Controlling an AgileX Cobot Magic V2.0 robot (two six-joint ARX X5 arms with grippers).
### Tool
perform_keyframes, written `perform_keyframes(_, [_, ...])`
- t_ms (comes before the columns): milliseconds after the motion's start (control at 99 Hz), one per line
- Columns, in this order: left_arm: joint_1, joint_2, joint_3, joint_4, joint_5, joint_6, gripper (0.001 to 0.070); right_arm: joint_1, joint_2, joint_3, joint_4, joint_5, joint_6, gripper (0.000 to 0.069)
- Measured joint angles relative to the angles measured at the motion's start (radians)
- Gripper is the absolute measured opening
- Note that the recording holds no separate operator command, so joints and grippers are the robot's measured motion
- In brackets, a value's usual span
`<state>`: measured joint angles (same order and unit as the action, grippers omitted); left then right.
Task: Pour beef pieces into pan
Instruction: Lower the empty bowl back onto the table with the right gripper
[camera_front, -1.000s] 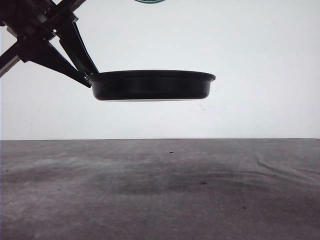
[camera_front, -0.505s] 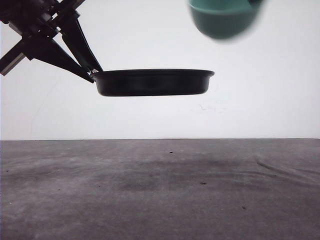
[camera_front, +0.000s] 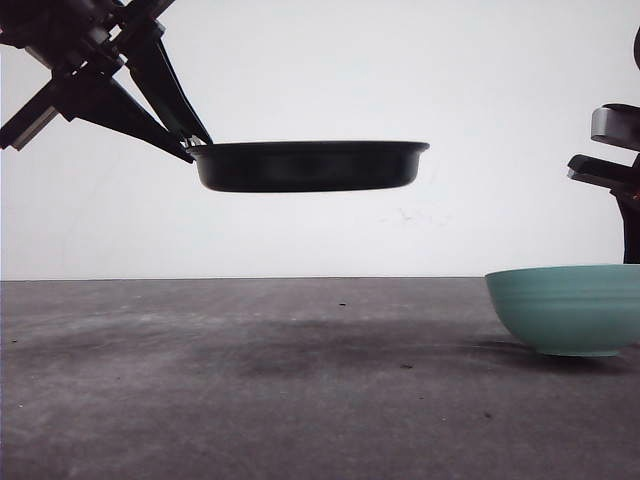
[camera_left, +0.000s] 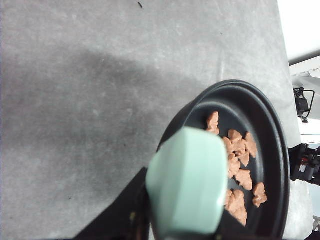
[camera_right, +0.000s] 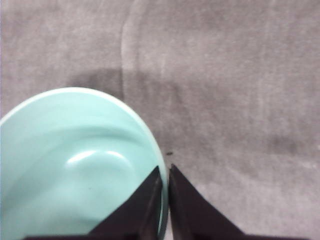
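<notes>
- Pan: shallow, round, black, mint-green handle; held level above the tabletop by the left hand, clamped on the handle.
- Beef pieces: small reddish-brown chunks, scattered inside the pan.
- Bowl: teal, empty, on the tabletop; right hand pinching its rim.

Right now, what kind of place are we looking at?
Probably a robot test bench staged for cooking: a grey mat-covered table, a plain white backdrop, and just a pan and teal bowl.
</notes>
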<state>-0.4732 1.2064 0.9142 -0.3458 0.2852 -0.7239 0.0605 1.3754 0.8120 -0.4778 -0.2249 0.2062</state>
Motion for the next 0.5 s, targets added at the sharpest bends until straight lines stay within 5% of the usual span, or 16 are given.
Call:
perform_keyframes(343, [0.0,0.0,0.0,0.0,0.0,0.003,0.0044,0.006,0.0,0.002,-0.005,0.0,-0.008,0.0024])
perform_keyframes(505, [0.0,0.001,0.0,0.0,-0.002,0.003,0.0044,0.019,0.0,0.002,-0.013,-0.001,-0.008,0.0194])
